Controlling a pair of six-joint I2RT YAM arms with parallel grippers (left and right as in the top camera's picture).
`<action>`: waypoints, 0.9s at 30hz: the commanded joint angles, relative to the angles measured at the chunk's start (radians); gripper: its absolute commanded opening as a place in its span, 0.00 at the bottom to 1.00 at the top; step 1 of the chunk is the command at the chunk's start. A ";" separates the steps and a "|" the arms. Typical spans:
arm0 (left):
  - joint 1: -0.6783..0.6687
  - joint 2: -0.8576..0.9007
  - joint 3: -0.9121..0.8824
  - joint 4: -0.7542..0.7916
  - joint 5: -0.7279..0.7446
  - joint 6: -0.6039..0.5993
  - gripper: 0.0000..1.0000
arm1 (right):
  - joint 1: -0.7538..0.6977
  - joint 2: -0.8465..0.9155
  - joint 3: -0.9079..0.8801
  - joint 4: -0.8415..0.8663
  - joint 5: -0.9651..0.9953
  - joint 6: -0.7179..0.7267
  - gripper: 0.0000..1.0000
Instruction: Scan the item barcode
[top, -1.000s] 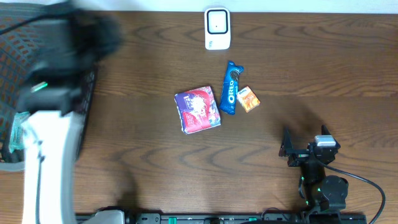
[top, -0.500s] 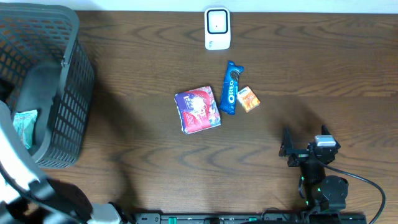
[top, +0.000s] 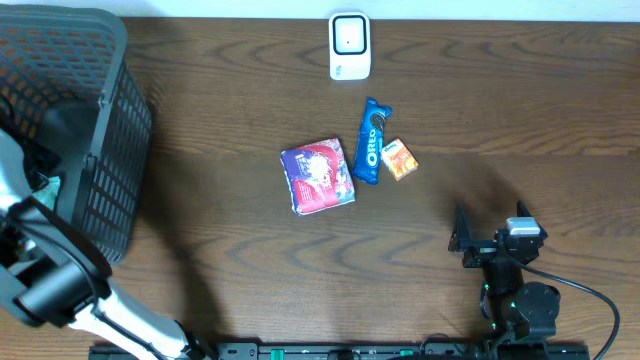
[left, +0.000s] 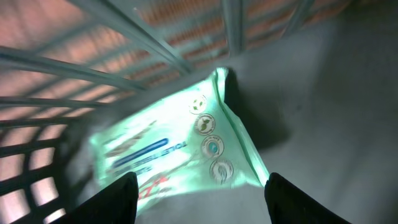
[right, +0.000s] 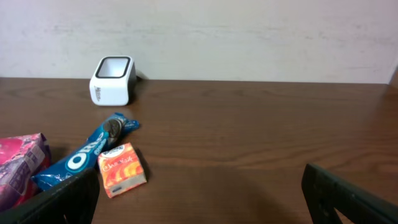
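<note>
The pale green, glossy packet (left: 174, 155), with blue lettering, a row of round emblems and a crimped edge, lies inside the dark mesh basket (top: 105, 150). The left hand (left: 200, 190) is open, one finger on either side of the packet. The right hand (right: 202, 199) is spread wide above the table (right: 249, 143).

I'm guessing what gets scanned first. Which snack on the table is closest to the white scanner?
The long blue Oreo pack; the small orange box and purple-pink packet lie farther from the white scanner.

Brown wood-grain bench (top: 520, 110) — white scanner (top: 349, 46), blue cookie pack (top: 371, 141), orange box (top: 399, 159), pink pouch (top: 318, 177); green packet (left: 177, 155), grey basket (top: 108, 130).
</note>
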 joint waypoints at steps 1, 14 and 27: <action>0.000 0.064 -0.009 0.003 -0.002 0.017 0.69 | -0.009 -0.005 -0.002 -0.004 -0.001 0.011 0.99; 0.000 0.140 -0.009 -0.008 0.068 0.031 0.15 | -0.009 -0.005 -0.002 -0.004 -0.001 0.011 0.99; -0.001 -0.295 -0.006 -0.010 0.303 0.019 0.07 | -0.009 -0.005 -0.002 -0.004 -0.001 0.011 0.99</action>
